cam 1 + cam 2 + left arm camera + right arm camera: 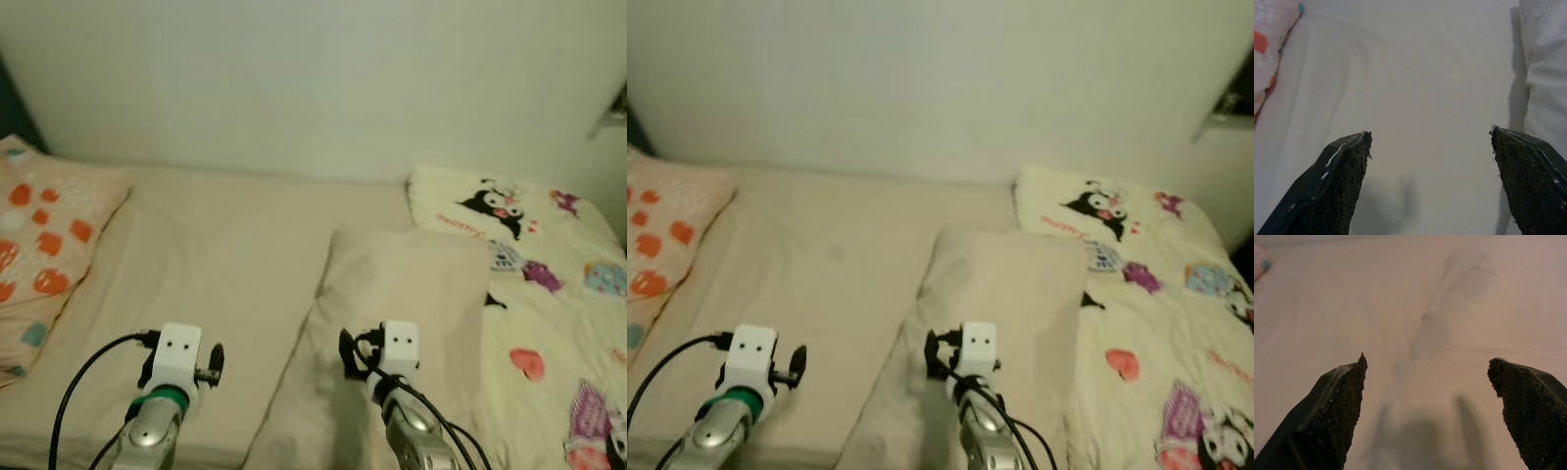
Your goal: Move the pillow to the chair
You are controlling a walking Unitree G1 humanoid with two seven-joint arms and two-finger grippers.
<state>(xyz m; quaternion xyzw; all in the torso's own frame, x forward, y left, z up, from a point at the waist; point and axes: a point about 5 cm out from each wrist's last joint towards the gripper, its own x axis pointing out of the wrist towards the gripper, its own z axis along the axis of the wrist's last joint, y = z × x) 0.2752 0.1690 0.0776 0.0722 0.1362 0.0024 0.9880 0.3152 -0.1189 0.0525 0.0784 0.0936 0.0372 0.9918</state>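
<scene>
A: Where's the pillow?

B: Plain beige pillow (402, 323) lies flat on the bed (225, 255), right of centre, long side running away from the robot. Soft rectangle, matte fabric, a few creases. Its far right corner touches the cartoon-print blanket (549, 294).

A: Grippers?

B: Right gripper (1427, 374) hovers over the near part of the pillow, fingers spread wide, nothing between them. Left gripper (1430, 139) is over the bare sheet left of the pillow, also spread wide and empty.

A: What do the wrist cams add over the head cams?

B: Head views show wrist housings and cables, not the fingertips, so finger state comes from the wrist cams. Pads (1344, 401) are black, rough, grainy. Left wrist view catches the pillow's edge (1547, 63) at one side and a corner of the spotted cushion (1271, 44) at the other. Right wrist view has close beige cloth with faint wrinkles and finger shadows.

A: And what do the head cams add?

B: Layout. The peach cushion with orange spots (44, 245) is at the bed's left edge, the cream blanket with black-and-pink characters at the right, and a plain pale wall (313, 78) behind. Sheet is smooth, beige.
</scene>
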